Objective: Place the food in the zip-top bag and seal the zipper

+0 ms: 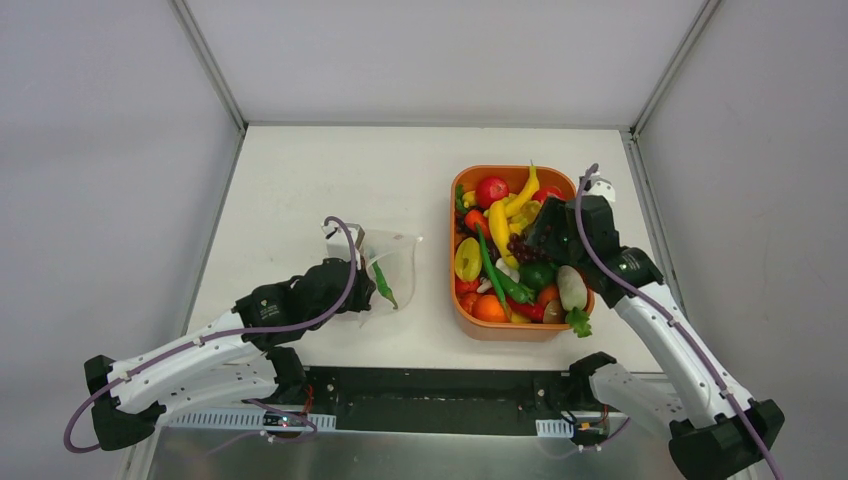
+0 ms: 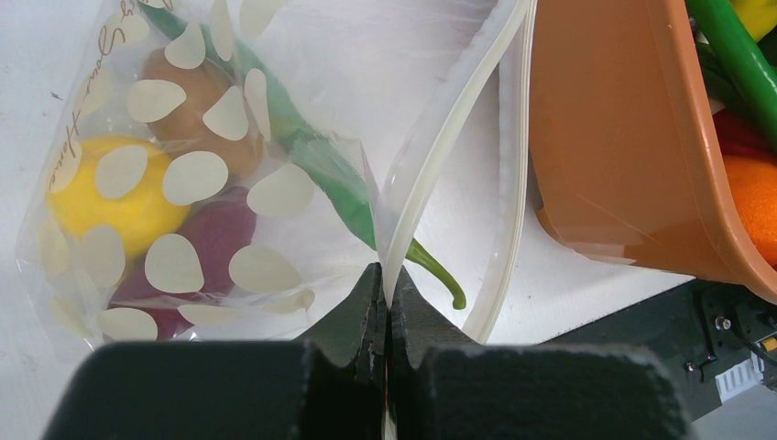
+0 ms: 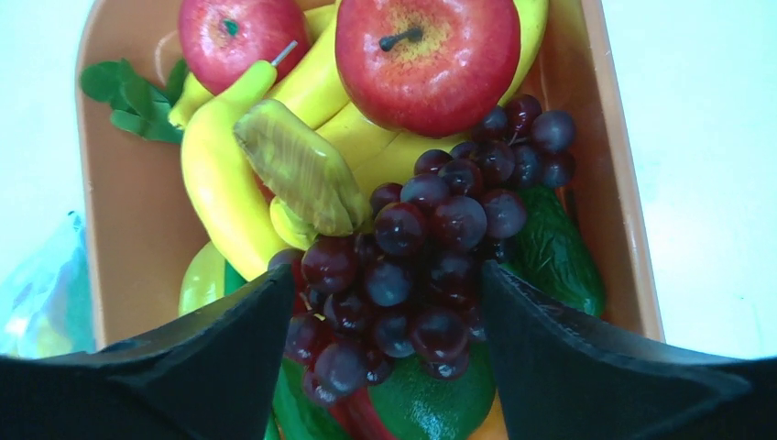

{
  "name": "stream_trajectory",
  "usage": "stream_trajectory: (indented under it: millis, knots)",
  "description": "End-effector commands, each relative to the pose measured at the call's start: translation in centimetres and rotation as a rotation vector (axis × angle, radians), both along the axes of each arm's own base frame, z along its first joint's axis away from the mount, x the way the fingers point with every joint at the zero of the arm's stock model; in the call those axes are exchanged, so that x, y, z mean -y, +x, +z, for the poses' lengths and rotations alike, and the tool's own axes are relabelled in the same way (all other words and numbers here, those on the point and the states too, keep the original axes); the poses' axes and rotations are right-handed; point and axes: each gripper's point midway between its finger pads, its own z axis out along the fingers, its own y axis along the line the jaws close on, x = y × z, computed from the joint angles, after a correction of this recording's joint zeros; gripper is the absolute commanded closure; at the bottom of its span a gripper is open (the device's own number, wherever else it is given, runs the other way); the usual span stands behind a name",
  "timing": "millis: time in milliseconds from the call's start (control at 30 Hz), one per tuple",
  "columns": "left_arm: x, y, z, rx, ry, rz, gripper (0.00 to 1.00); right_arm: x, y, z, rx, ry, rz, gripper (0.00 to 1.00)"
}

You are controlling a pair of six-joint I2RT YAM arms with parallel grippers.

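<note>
Top view: the left gripper [image 1: 366,287] sits at the near edge of the bag [image 1: 397,262], which lies on the table [image 1: 300,180]. The right gripper [image 1: 540,232] hangs over the food-filled tray [image 1: 462,305], the grapes [image 1: 520,248] just under it.

Left wrist: the fingers are pressed together, pinching the zipper [image 2: 440,147] at its near end. The bag spreads ahead and to their left, holding a lemon [image 2: 96,197], a chili [image 2: 316,160], a brown piece [image 2: 188,92] and a dark red piece [image 2: 220,240]. The tray stands to the right.

Right wrist: the fingers [image 3: 247,339] stand spread, one on each side of the grapes. The bunch lies in the tray, two apples [image 3: 426,55] and bananas [image 3: 215,183] ahead of it.
</note>
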Motion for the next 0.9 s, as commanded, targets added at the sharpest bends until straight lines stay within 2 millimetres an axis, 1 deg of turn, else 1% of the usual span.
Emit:
stream_trajectory:
  millis: [0, 133, 200, 267, 300, 367, 433, 533, 567, 633, 667, 767, 867]
  knots:
    - [0.5, -0.1, 0.4, 0.009, -0.029, -0.008, 1.0, 0.6, 0.0, -1.9, -0.068, -0.059, -0.019, 0.19]
    - [0.7, -0.1, 0.6, 0.01, -0.04, -0.01, 1.0, 0.5, 0.3, -3.2, -0.128, -0.074, -0.032, 0.11]
    - [0.8, -0.1, 0.6, 0.007, -0.043, -0.015, 1.0, 0.7, 0.4, -3.8, -0.143, -0.091, -0.045, 0.07]
    - [0.9, -0.2, 0.5, 0.002, -0.042, -0.016, 1.0, 0.7, 0.4, -4.6, -0.177, -0.102, -0.047, 0.06]
    - [0.9, -0.2, 0.5, 0.0, -0.041, -0.015, 1.0, 0.6, 0.4, -4.9, -0.189, -0.101, -0.054, 0.09]
    - [0.8, -0.2, 0.4, -0.003, -0.043, -0.013, 1.0, 0.5, 0.4, -5.1, -0.186, -0.095, -0.05, 0.28]
    - [0.7, -0.3, 0.4, -0.004, -0.044, -0.011, 1.0, 0.7, 0.4, -4.4, -0.151, -0.082, -0.06, 0.45]
    - [0.6, -0.3, 0.3, -0.001, -0.045, -0.005, 1.0, 1.2, 0.5, -2.2, -0.056, -0.051, -0.082, 0.74]
    - [0.5, -0.2, 0.3, 0.001, -0.046, -0.002, 1.0, 1.3, 0.4, -1.3, -0.025, -0.038, -0.087, 0.79]
    - [0.6, -0.2, 0.3, 0.004, -0.045, -0.003, 1.0, 1.5, 0.1, 0.5, 0.034, -0.011, -0.089, 0.89]
    - [0.6, -0.2, 0.3, 0.004, -0.044, -0.005, 1.0, 1.6, -0.1, 1.3, 0.056, 0.0, -0.089, 0.91]
    - [0.8, -0.1, 0.3, 0.002, -0.041, -0.01, 1.0, 1.4, -0.5, 2.9, 0.102, 0.037, -0.071, 0.97]
    - [0.8, -0.2, 0.1, -0.001, -0.034, -0.012, 1.0, 0.8, -1.0, 4.3, 0.133, 0.08, -0.037, 0.98]
